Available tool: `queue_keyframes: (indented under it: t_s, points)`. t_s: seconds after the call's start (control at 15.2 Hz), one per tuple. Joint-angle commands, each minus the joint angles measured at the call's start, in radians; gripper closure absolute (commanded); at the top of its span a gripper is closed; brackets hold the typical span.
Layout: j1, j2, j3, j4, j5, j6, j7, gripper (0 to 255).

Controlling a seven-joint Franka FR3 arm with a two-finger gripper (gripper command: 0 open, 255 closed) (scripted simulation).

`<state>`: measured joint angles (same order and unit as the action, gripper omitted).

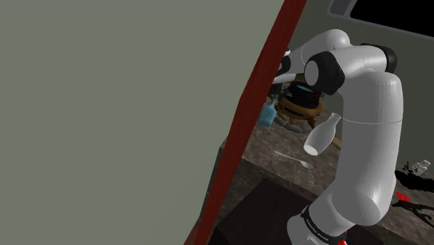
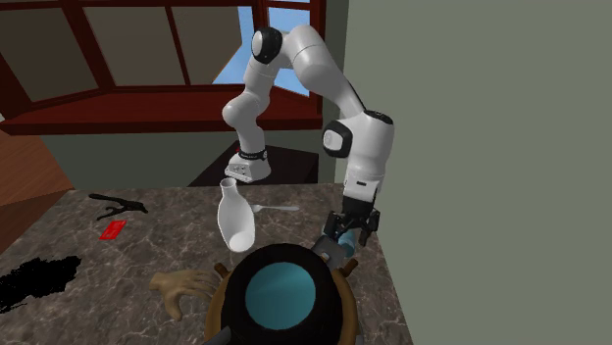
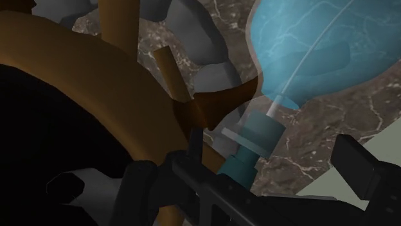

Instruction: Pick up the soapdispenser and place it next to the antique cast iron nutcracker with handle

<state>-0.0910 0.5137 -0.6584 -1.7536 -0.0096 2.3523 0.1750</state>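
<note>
Over the table (image 2: 157,240) the arm (image 2: 333,88) reaches down beside a black cauldron in a brown stand (image 2: 282,299). The blue dispenser (image 3: 308,58) stands on the table just beside that stand. The tool (image 3: 267,157) is wide, its fingers either side of the pump, seemingly not touching it.

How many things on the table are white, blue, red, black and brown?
White: 2, bottle and spoon
Blue: 1, soap dispenser
Red: 1, flat piece
Black: 3, cauldron, nutcracker and ragged shape
Brown: 2, cauldron stand and hand-shaped piece
Total: 9
</note>
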Motion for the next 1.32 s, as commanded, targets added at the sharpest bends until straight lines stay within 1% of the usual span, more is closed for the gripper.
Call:
queue_keyframes:
  t_s: [0.0,0.26,0.33,0.86,0.92,1.25]
  points:
    - [-0.010,0.009,-0.002,-0.001,0.003,0.000,-0.003,0]
    - [-0.010,0.009,-0.001,-0.001,0.002,0.000,-0.002,0]
    - [-0.008,0.006,-0.002,-0.005,0.001,0.001,-0.001,255]
    - [-0.003,0.000,-0.004,-0.017,-0.003,0.007,0.002,255]
    - [-0.010,0.009,-0.001,-0.001,0.002,0.000,-0.002,255]
    - [0.000,-0.024,-0.014,0.023,-0.013,-0.053,-0.005,255]
